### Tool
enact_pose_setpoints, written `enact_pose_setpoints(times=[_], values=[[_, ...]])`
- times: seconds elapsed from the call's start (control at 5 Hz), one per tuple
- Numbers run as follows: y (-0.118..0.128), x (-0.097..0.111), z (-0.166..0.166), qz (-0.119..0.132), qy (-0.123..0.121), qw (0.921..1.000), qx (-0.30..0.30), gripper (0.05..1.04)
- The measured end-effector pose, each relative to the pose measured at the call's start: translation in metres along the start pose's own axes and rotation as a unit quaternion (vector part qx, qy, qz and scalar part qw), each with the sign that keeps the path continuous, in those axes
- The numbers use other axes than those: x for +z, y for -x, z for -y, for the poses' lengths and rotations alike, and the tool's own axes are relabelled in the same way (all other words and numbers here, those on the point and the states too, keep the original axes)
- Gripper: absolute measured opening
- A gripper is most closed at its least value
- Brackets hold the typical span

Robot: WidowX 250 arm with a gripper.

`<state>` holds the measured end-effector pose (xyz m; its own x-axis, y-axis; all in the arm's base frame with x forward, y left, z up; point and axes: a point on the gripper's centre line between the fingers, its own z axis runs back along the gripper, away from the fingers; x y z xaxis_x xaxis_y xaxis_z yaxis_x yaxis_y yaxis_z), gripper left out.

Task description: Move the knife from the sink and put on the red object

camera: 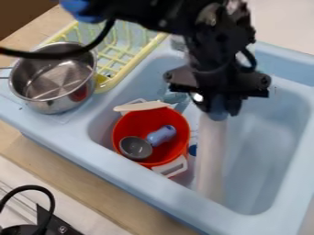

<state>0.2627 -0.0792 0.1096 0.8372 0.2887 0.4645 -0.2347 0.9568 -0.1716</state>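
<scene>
Over the light blue sink (pixel 260 151), right of centre, the black gripper (pixel 218 108) points down with its fingers shut on the bluish handle end of the knife (pixel 211 158). The knife's long, pale, blurred blade extends toward the near side of the basin. Left of the knife in the basin stands the red pot (pixel 126 131) with white handles. Inside this pot lies a grey-cupped ladle (pixel 135 148) with a blue handle. The gripper is above and to the right of the pot.
A steel pot (pixel 58 103) stands on the sink's left ledge beside a yellow drying rack (pixel 131 57). The sink's blue drain hole shows between the red pot and the knife. Black cables run at the left.
</scene>
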Motion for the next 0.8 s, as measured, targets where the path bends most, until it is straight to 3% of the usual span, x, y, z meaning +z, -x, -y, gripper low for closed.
enact_pose_setpoints(times=[0.4, 0.6, 0.8], values=[[-0.02, 0.013, -0.002, 0.011, -0.046, 0.9948, 0.091, 0.388], [-0.02, 0.013, -0.01, -0.018, -0.063, 0.9886, 0.136, 0.388], [-0.016, 0.024, -0.026, -0.031, -0.078, 0.9803, 0.179, 0.388]])
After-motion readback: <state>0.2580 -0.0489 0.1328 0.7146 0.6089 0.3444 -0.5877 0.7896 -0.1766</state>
